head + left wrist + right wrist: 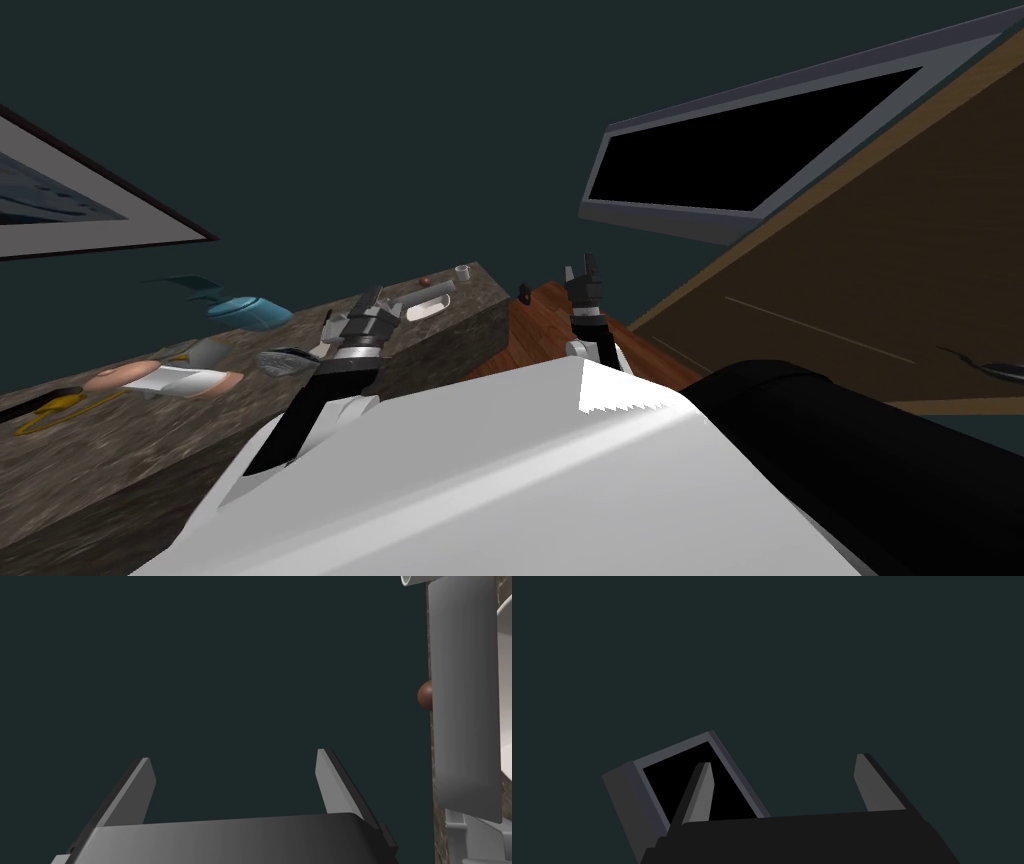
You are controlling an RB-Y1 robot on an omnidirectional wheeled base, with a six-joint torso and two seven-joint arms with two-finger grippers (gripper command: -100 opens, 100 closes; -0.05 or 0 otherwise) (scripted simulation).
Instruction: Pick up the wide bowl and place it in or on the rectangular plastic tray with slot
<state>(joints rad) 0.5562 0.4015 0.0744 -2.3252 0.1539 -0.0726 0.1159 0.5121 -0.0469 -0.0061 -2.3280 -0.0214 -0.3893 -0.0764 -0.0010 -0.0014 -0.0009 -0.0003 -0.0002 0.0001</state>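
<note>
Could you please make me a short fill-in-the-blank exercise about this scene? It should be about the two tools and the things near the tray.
1. The two fingers of the left tool stand ___, with only the dark wall seen between them.
2. The small ball next to the grey tray is ___ in colour.
3. The right tool is holding ___.

Missing words: open; brown; nothing.

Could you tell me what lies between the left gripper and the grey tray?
Nothing; the head view shows the left gripper right up against the grey tray's near end.
</note>
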